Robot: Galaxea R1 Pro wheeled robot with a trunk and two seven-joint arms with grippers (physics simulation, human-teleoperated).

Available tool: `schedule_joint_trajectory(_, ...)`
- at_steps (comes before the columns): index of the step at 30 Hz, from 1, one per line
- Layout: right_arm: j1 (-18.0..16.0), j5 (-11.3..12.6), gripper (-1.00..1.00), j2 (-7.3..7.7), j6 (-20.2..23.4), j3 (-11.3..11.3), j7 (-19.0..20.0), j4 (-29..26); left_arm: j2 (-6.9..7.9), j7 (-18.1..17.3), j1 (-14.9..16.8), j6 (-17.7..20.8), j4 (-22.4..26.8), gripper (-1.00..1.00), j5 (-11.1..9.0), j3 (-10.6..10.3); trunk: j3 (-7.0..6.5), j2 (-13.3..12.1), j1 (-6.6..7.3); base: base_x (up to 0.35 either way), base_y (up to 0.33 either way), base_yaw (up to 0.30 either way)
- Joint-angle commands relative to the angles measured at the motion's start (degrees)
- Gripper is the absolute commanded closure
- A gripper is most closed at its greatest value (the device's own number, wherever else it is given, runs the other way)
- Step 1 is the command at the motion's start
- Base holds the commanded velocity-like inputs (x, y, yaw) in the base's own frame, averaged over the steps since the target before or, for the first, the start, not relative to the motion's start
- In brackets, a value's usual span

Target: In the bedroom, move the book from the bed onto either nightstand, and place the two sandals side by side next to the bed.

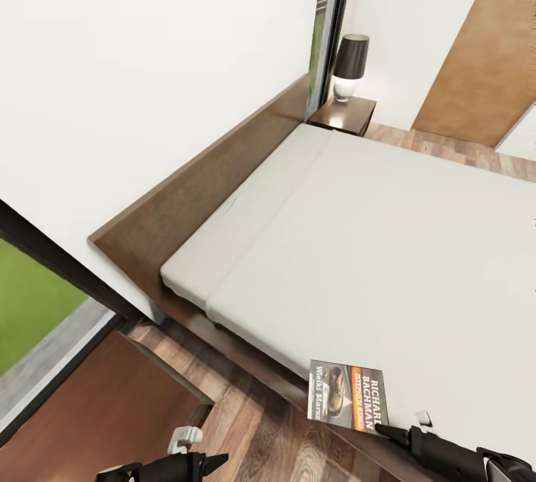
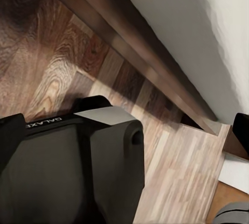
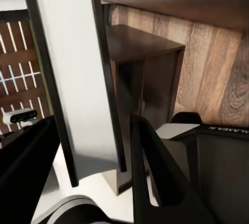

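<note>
You see an off-white mattress on a dark brown frame, a grey book banded orange and white, and a black-shaded lamp at upper centre.

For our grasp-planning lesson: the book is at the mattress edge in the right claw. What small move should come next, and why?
Probably keep the right claw closed on the book at its near corner, then carry it to a nightstand. Its tip sits right at that corner, and the book is already held between its fingers.
</note>
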State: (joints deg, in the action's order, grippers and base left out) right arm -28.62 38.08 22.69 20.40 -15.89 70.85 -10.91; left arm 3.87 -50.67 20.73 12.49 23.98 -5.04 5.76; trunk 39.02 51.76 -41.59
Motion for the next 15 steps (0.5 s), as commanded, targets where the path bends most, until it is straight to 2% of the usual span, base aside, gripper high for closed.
schedule_joint_trajectory(1, -0.03, 0.60, 1.00, 0.03, 0.54, -0.45, 0.08, -0.02, -0.01, -0.22, 0.01, 0.60, 0.01, -1.00, -0.32, 0.13, -0.05, 0.03, -0.01, 0.000, 0.000, -0.082)
schedule_joint_trajectory(15, -0.03, 0.71, 1.00, -0.04, -0.11, -0.43, -0.27, 0.05, -0.06, -0.21, 0.01, 0.60, 0.01, -1.00, -0.32, 0.13, -1.14, 0.03, -0.01, 0.000, 0.000, -0.069)
